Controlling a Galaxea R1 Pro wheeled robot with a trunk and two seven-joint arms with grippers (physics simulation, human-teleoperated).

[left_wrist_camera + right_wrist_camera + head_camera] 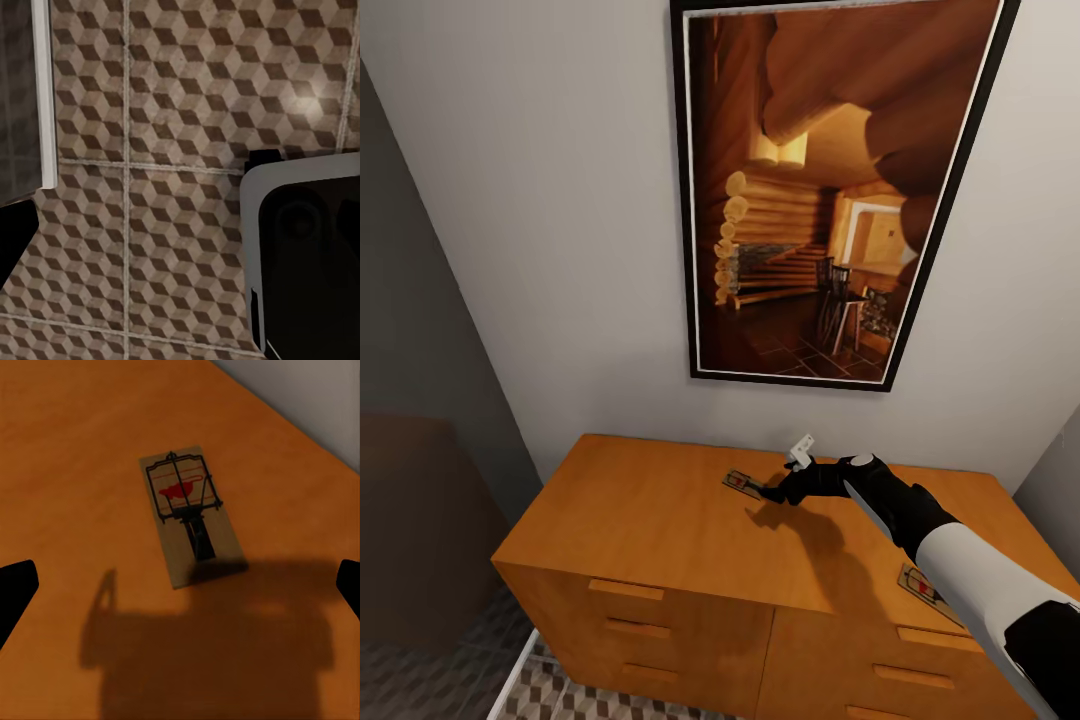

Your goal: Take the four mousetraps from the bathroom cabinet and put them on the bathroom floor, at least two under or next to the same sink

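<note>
Reaching over the flat top of the wide orange-brown wooden cabinet (660, 510), the black right gripper (770, 492) is being brought to a small flat brown wooden mousetrap with dark wire and a red spot (741, 483), as seen in the head view. The trap is lying flat near the back of the top, just beside the fingertips on the wall side. A second such mousetrap (921, 584) is lying near the front edge, partly hidden by the forearm. The grasp is judged best made by lowering squarely over the thin board, so that it is being pinched by its long edges rather than pushed along.

In the left wrist view, the cube-patterned brown, beige and white tiled bathroom floor (165, 150) is being looked down on; whether the left gripper is parted or closed cannot be told.

In the right wrist view, the mousetrap (191, 514) is lying ahead of and between the two dark fingertips (15, 589), untouched. The jaws are being held wide apart, with nothing between them.
</note>
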